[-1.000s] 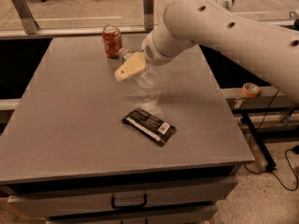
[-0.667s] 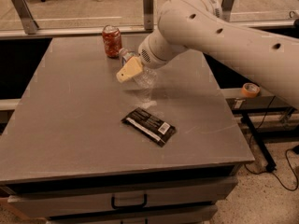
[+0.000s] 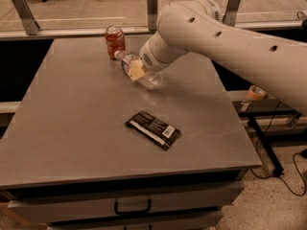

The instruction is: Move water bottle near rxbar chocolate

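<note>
One camera view, looking down across a flat grey table top [image 3: 72, 128]. Near the far edge, an upright red-orange soda can [image 3: 115, 40], taken as the landmark.

Just beside that can, lying tilted with white cap toward the can and base pointing away: a small clear ribbed plastic water bottle [image 3: 149, 79]. Set across the bottle's middle, the gripper [image 3: 136, 71] of a thick white robot arm [image 3: 230, 37] reaching in from the right. Cannot tell whether clamped on the bottle or merely resting there. Probably placed so to carry the bottle off.

Well apart from the can, toward the near edge: a flat black rectangular rxbar chocolate wrapper [image 3: 153, 129], white stripe and barcode patch up, untouched, serving as the target. Bottle not yet brought close.

No telling whether water inside the bottle, nor whether the can is open or sealed. Below the table, two shut drawers [image 3: 129, 202] with dark handles.
</note>
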Robot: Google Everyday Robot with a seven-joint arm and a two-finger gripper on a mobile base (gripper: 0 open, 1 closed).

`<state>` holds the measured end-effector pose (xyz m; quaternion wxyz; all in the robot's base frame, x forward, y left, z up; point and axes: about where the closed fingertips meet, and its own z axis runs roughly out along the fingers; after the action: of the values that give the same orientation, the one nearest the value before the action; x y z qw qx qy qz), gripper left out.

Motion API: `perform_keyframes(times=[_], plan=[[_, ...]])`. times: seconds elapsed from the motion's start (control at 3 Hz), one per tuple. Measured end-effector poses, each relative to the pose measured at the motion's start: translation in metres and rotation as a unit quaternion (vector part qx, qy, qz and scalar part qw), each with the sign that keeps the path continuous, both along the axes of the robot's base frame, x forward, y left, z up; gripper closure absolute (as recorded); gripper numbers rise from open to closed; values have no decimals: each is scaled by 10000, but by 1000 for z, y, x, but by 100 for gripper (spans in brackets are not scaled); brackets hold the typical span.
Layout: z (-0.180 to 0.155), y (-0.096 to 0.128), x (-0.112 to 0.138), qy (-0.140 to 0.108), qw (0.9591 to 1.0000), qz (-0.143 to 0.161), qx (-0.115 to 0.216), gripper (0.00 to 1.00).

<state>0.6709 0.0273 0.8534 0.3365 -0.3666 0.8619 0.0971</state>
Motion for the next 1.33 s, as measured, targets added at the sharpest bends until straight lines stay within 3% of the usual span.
perform_keyframes(times=[0.33,0.67,1.33], plan=[[4,-23,-3,49,9998,161,123,88],[5,-59,-27,207,9985,381,340,100],[1,-91,-98,759,9937,592,566,100]])
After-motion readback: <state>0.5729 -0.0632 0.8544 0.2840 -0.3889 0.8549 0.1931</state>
